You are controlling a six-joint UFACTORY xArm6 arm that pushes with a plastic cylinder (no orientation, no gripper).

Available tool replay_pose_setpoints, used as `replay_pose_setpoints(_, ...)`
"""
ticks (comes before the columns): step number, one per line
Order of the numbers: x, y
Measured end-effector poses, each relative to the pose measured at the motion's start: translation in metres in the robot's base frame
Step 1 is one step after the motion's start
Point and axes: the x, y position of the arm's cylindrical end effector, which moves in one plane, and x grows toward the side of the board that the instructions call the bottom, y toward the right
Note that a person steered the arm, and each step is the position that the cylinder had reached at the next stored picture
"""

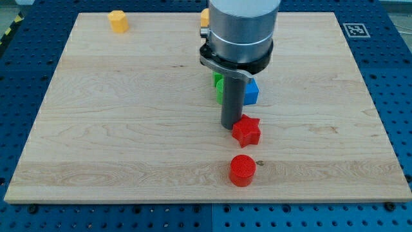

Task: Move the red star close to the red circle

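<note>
The red star [246, 131] lies on the wooden board [116, 129], right of centre toward the view's bottom. The red circle [243, 170] lies just below it, a short gap apart. My tip [230, 126] stands at the star's upper left edge, touching or almost touching it. The arm's grey body [241, 29] rises above it and hides part of the blocks behind.
A blue block [251, 91] and a green block [219, 89] sit close together just above the tip, partly hidden by the rod. A yellow block [118, 20] lies at the view's top left. A yellow block [204, 17] peeks out beside the arm at the top.
</note>
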Motion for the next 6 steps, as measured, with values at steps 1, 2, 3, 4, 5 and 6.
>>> replay_pose_setpoints(1, 0.002, 0.023)
replay_pose_setpoints(2, 0.014, 0.039)
replay_pose_setpoints(3, 0.029, 0.058)
replay_pose_setpoints(4, 0.035, 0.075)
replay_pose_setpoints(5, 0.052, 0.080)
replay_pose_setpoints(6, 0.053, 0.081)
